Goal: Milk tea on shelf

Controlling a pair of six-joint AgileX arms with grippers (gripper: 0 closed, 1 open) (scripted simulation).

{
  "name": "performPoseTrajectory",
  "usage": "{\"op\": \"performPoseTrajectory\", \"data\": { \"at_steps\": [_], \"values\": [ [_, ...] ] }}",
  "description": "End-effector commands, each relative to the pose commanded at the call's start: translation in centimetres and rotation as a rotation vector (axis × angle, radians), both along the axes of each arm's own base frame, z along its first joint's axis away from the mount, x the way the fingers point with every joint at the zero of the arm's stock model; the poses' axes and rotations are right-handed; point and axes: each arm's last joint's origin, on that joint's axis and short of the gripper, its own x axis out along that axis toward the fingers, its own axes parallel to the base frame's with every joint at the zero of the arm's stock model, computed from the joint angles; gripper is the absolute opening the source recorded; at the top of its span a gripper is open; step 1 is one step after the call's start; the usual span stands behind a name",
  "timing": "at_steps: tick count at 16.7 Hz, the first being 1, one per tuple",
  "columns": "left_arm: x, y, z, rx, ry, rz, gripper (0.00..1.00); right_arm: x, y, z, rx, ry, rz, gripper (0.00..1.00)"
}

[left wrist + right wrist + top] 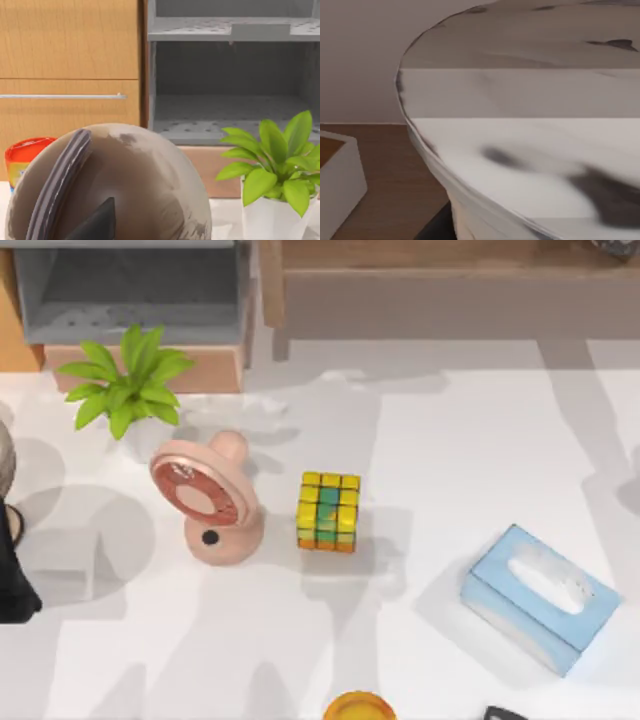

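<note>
- Top view: one puzzle cube (328,511) mid-tabletop (450,440), one pink desk fan (208,502) just left of it, one potted plant (128,390) behind the fan, and one blue tissue box (540,597) at front right.
- Along the back edge there is one grey cubby (130,290) at the left and one brown shelf (450,290) at the right.
- At the front edge sit one orange round item (359,707), cut off, and one dark corner (505,713).
- The left arm (12,575) is at the tabletop's left edge, beside a grey-brown round object (125,185).
- Left pincer (97,222): a dark tip sits against that round object. I cannot tell whether it is apart or together.
- The left wrist view also has one red cup (25,152).
- Right pincer (436,229): its state cannot be told. A pale curved surface (530,150) is right at the camera, over brown wood.
- Milk tea: I cannot tell whether that pale surface is it.
- Open room: the tabletop is bare between the cube and the shelf, and between the cube and the tissue box.
</note>
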Motion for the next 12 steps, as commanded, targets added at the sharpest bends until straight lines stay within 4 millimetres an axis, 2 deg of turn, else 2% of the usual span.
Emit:
{"op": "performPoseTrajectory", "data": {
  "at_steps": [3, 12],
  "values": [
    [0.00, 0.00, 0.00, 0.000, 0.000, 0.000, 1.00, 0.00, 0.00, 0.00, 0.000, 0.000, 0.000, 0.00],
    [0.00, 0.00, 0.00, 0.000, 0.000, 0.000, 1.00, 0.00, 0.00, 0.00, 0.000, 0.000, 0.000, 0.68]
  ]
}}
